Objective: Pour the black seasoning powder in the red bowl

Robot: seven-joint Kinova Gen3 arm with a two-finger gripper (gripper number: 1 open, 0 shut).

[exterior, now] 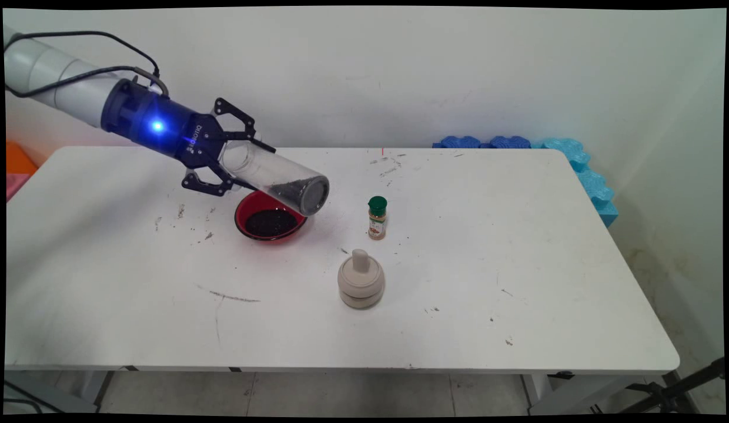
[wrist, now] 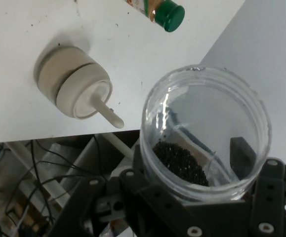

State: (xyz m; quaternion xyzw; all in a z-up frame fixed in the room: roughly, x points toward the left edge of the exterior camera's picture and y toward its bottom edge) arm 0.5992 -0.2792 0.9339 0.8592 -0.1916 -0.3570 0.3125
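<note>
Main view: the white robot arm enters from the upper left, and its black two-finger gripper [exterior: 238, 157] is clamped on a clear cylindrical plastic jar [exterior: 276, 175], one finger above the jar and one below. The jar is held off the table, tilted nearly horizontal with its far end lower and pointing right. A small heap of black granules [exterior: 288, 191] lies against the lower inside wall near that end.

Directly beneath the jar's lower end stands a shallow red bowl [exterior: 247, 207] on the white table [exterior: 517, 247]; the bowl contains a dark layer of the same black granular material (the jar overlaps the bowl's rear rim in this view, and contact cannot be judged). To the right of the bowl, apart from it, stands a small upright spice bottle with a green cap [exterior: 377, 218] and brownish contents. Nearer the camera sits a beige round ceramic container with a knobbed lid [exterior: 360, 282]. Blue foam blocks [exterior: 576, 164] line the table's far right edge against the wall.

Hand view: the jar [wrist: 207, 133] fills the space between the fingers [wrist: 242, 153], with granules [wrist: 180, 162] pooled at its lower side; the beige container [wrist: 73, 89] and the green-capped bottle [wrist: 165, 14] lie beyond on the table [wrist: 14, 29].
</note>
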